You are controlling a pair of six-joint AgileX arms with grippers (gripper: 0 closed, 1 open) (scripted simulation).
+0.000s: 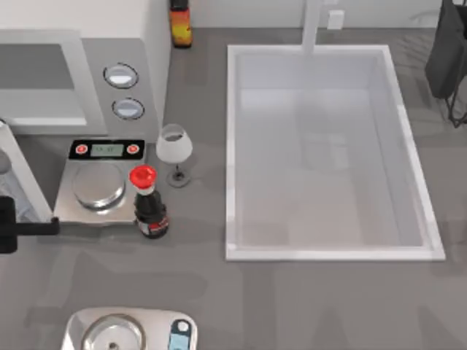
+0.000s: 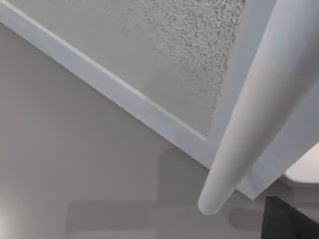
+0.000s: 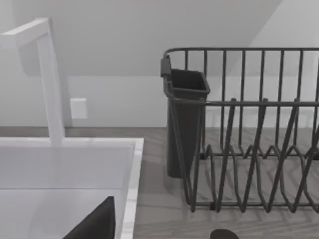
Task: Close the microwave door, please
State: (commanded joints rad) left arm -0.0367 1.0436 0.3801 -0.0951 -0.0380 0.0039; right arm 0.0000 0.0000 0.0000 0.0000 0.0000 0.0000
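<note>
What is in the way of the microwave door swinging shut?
The kitchen scale sits between the open microwave door and the microwave front, so it may block the swing. A red-capped bottle stands beside it. The left tool is at the door's outer end; right arm parked far right.

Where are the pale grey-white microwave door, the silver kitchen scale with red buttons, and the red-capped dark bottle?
Pale grey-white microwave door (image 1: pixel 25 179), top view, its top edge.
Silver kitchen scale with red buttons (image 1: pixel 97 184), top view, round platter.
Red-capped dark bottle (image 1: pixel 142 176), top view, cap.
</note>
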